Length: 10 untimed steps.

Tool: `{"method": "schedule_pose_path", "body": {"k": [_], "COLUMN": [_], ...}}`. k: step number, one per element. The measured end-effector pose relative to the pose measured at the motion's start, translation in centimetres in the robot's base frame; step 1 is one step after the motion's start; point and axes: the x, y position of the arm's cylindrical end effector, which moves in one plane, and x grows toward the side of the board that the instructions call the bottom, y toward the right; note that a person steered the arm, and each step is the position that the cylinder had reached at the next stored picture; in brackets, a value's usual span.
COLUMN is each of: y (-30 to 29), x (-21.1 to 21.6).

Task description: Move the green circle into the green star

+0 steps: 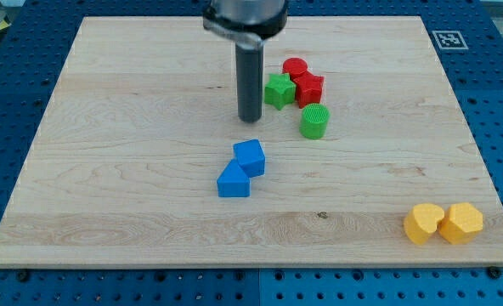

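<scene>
Nearest the camera, at the right corner of the pale wooden board (107, 221), sit two yellow blocks (443, 223), touching each other, their shapes hard to make out. Farther in, near the middle, two blue blocks (242, 169) lean together. Beyond them, right of centre, stands the small green circle block (314, 121), a ridged upright cylinder, just near and right of the green star block (279, 90); a narrow gap seems to part them. Touching the star on its right is a red star block (309, 88), with a red circle block (295, 67) behind. My tip (250, 119) rests left of the green circle and just near-left of the green star, touching neither; there is no pincer here, only the bare rod, holding nothing. I judge the circle light, rigid and apt to slide or spin, so contact belongs squarely on its near-right side, pushing far-left.
</scene>
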Motion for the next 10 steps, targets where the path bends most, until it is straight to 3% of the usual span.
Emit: {"method": "schedule_pose_path", "body": {"k": [4, 5, 6, 10], "y": [9.1, 13.1, 13.3, 12.6], "x": [8.3, 8.2, 5.6, 3.8]}}
